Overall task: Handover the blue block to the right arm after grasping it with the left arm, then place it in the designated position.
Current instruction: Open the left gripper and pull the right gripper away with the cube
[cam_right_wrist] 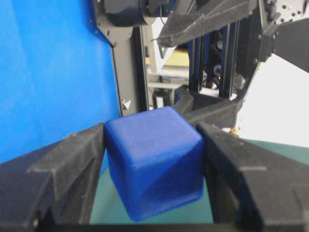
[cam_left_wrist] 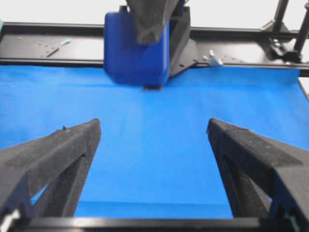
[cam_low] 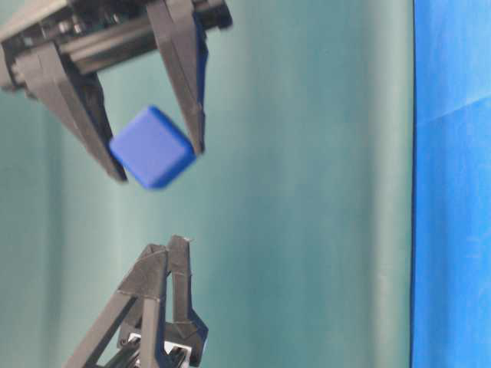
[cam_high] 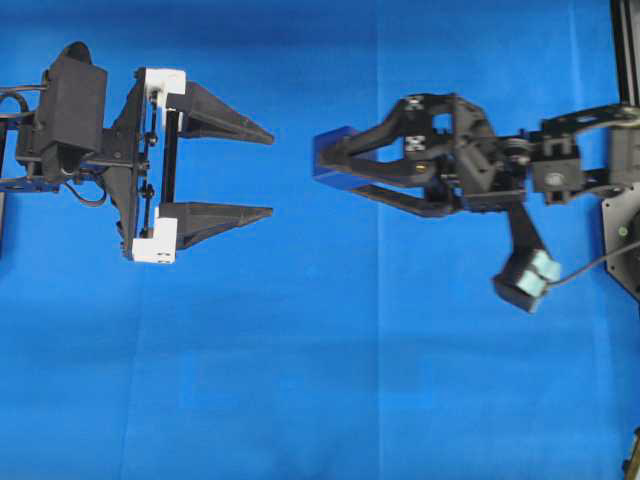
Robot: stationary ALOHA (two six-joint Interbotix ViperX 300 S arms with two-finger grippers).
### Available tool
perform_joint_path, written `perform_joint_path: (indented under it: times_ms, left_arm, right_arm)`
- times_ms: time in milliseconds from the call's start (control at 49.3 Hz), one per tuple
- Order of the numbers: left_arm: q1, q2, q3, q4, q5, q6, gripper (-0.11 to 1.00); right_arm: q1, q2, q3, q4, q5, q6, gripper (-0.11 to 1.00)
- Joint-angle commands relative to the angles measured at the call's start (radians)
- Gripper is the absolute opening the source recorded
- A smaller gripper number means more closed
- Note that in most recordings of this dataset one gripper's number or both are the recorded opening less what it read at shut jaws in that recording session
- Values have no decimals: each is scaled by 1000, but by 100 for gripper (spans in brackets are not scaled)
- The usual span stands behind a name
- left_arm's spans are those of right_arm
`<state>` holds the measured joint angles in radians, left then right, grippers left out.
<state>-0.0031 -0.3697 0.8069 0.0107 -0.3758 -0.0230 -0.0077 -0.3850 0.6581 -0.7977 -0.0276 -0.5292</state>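
The blue block hangs above the cloth, pinched between the all-black fingers of my right gripper, which is shut on it. In the right wrist view the block fills the gap between both fingers and sits slightly tilted. From table level the block sits at the tips of the right gripper. My left gripper, with white brackets, stands wide open a short way left of the block, touching nothing. Its own view shows bare cloth between its fingers and the block ahead.
Blue cloth covers the table. A black frame rail runs along the cloth's far edge, and a black mount stands at the right edge. The right arm's teal-taped housing hangs below its wrist.
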Motion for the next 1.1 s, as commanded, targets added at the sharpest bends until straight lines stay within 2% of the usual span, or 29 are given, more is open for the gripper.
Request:
perform_joint_path:
  times_ms: [0, 385, 548, 670, 812, 1075]
  left_arm:
    - [-3, -17, -11, 2, -9, 2, 93]
    - [-3, -14, -14, 3, -9, 2, 93]
    - [-3, -14, -12, 2, -8, 2, 93]
    - [-3, -15, -12, 2, -8, 2, 93]
    - [-3, -15, -11, 2, -6, 3, 93]
    - [-3, -15, -11, 2, -6, 5, 93]
  right_arm:
    - [6, -46, 5, 5, 9, 3, 52]
    - [14, -75, 25, 20, 40, 6, 52]
    - [14, -75, 23, 71, 37, 54, 52]
    - [14, -77, 20, 130, 35, 146, 52]
    - [14, -77, 18, 181, 37, 293, 52]
    - [14, -80, 18, 199, 40, 629, 52]
